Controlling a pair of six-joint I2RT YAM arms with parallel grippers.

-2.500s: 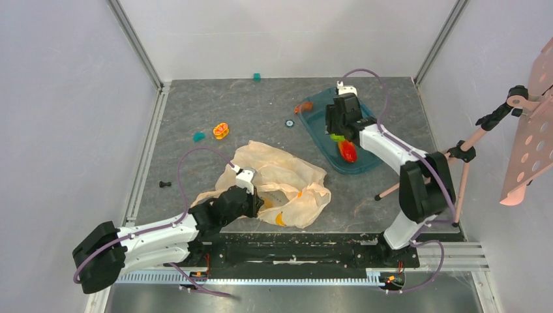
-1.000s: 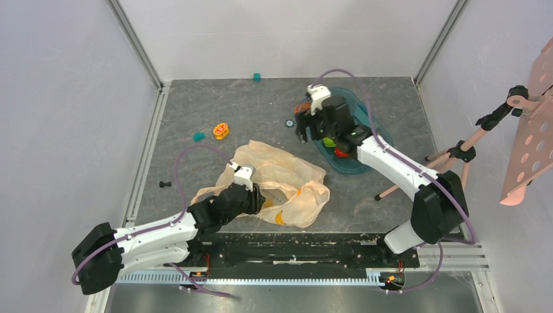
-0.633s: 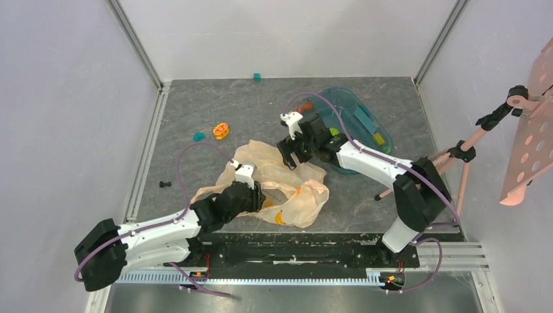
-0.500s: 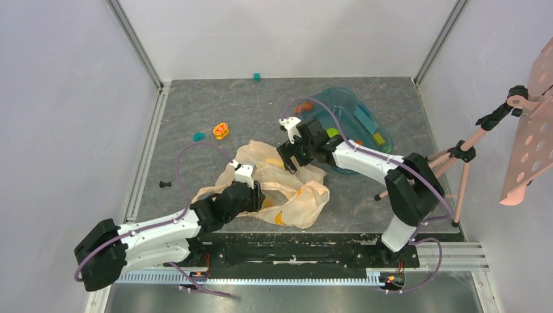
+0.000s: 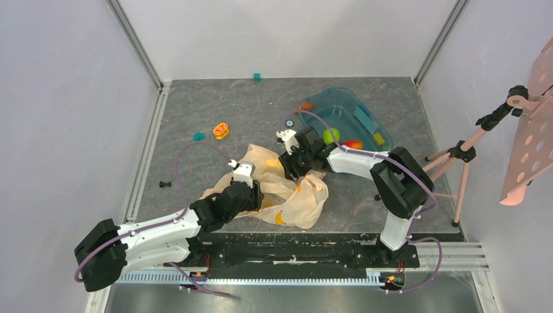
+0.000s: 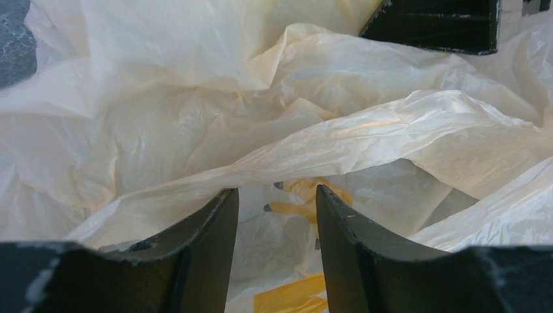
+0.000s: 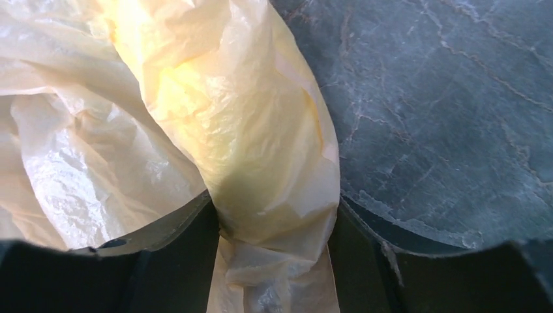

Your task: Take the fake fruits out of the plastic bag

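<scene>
Item: plastic bag (image 5: 297,199), crumpled on the tabletop (image 5: 195,104) between my arms. My left gripper (image 6: 277,195): half open, not pinching its film. My right gripper (image 7: 274,208): fingers around a bunched fold at the far edge; clamped or not, I cannot tell. Green fruit (image 5: 331,135) and red-orange fruit (image 5: 353,144): in teal tub (image 5: 339,101).

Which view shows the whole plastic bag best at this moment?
Top external: the plastic bag lies in full outline on the table. Left wrist shows only crinkled folds and orange print beyond the left fingers; right wrist shows one bunched fold between the right fingers.
</scene>
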